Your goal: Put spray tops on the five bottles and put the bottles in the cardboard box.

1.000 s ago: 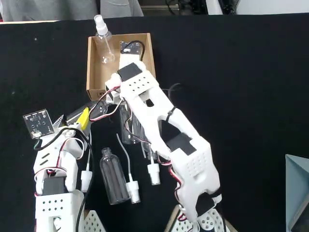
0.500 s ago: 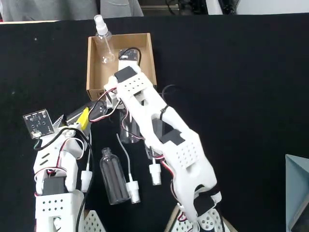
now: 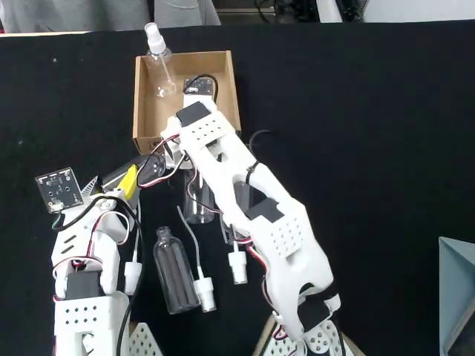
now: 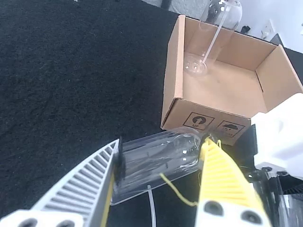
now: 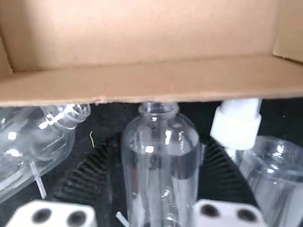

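Cardboard box sits toward the far side of the black desk from up high, with a topped bottle leaning in its far corner. Nearer the arms we see an uncapped bottle lying beside three loose spray tops.

Left wrist cam: the left end effector has its fingers spread wide, and a clear bottle lies across the gap.

Right wrist cam: we've got the right end effector closing around an open-necked bottle just outside the box's front wall.
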